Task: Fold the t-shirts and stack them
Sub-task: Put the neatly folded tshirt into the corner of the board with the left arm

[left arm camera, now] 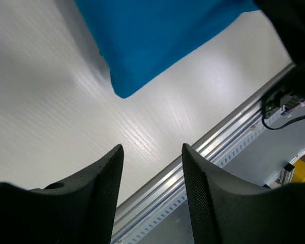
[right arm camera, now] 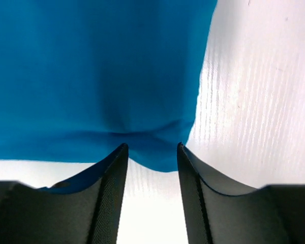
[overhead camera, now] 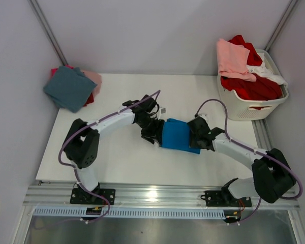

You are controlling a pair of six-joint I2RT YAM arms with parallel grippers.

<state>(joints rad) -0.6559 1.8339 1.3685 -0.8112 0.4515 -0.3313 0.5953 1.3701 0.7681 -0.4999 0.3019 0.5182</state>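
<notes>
Lying folded, blue tee point(overhead camera: 179, 134), basket point(overhead camera: 245, 110) far right

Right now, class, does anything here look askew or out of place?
The teal t-shirt topping the folded stack sits skewed, overhanging the table's far-left corner. A pink t-shirt spills over the rim of the laundry basket.

Overhead looks down; close wrist views seemingly share blue t-shirt point(overhead camera: 177, 134).

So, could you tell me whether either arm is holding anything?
Nothing is held: the left gripper is open short of the blue t-shirt, and the right gripper has its jaws apart around that shirt's edge.
</notes>
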